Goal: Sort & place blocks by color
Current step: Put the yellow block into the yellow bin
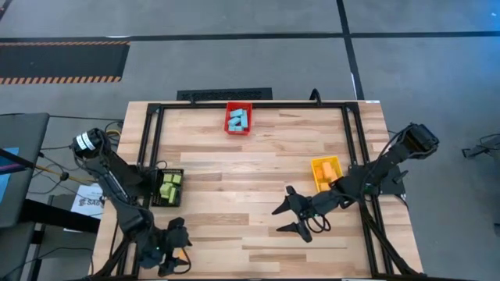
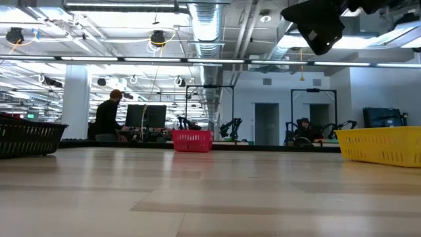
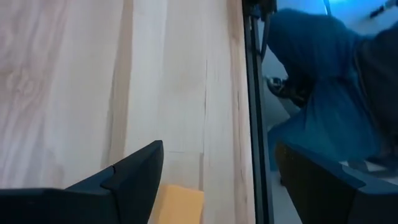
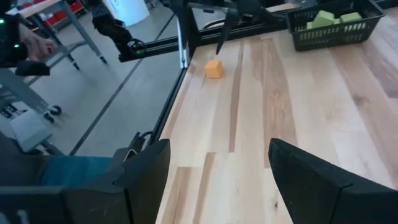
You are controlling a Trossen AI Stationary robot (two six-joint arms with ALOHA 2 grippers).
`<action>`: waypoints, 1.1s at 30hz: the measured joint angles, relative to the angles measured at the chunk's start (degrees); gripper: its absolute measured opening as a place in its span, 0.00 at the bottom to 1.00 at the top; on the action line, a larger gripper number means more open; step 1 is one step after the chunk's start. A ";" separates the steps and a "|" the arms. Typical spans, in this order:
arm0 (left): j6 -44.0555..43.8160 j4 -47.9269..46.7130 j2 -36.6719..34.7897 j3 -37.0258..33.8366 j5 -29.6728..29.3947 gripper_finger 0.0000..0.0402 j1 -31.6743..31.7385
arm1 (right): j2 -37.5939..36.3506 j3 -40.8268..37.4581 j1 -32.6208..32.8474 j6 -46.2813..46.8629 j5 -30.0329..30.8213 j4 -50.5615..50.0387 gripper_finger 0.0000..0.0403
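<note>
1. Table [image 1: 258,187] is basically sorted, bins all loaded.
2. Left gripper [image 3: 214,186] hangs fingers apart right over the last orange block [image 3: 177,205]; right gripper [image 1: 301,218] idles, spread, well off.
3. I reckon it's light, rigid: pinch flat sides.

You had three bins [image 1: 238,119] on the table [image 1: 234,187], two arms [image 1: 117,183], and one loose orange block [image 4: 214,68].
</note>
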 joint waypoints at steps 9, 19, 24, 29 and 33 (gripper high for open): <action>-0.73 -1.45 0.00 0.00 -6.05 0.73 -2.76 | 0.00 0.00 2.16 0.00 0.07 0.02 0.73; -0.60 -3.44 0.00 -1.66 -4.87 0.73 -3.24 | 0.00 0.00 2.57 -0.04 2.86 0.02 0.73; 0.74 -2.74 0.00 -2.25 -5.23 0.73 -3.26 | 0.00 0.00 2.22 -0.02 2.86 0.04 0.73; 0.82 -2.74 0.00 -2.25 -5.86 0.73 -3.48 | 0.00 0.00 2.22 -0.02 3.08 0.05 0.73; 1.85 -2.49 0.36 -2.24 -7.04 0.73 -4.23 | 0.00 0.00 2.22 0.42 4.52 0.07 0.73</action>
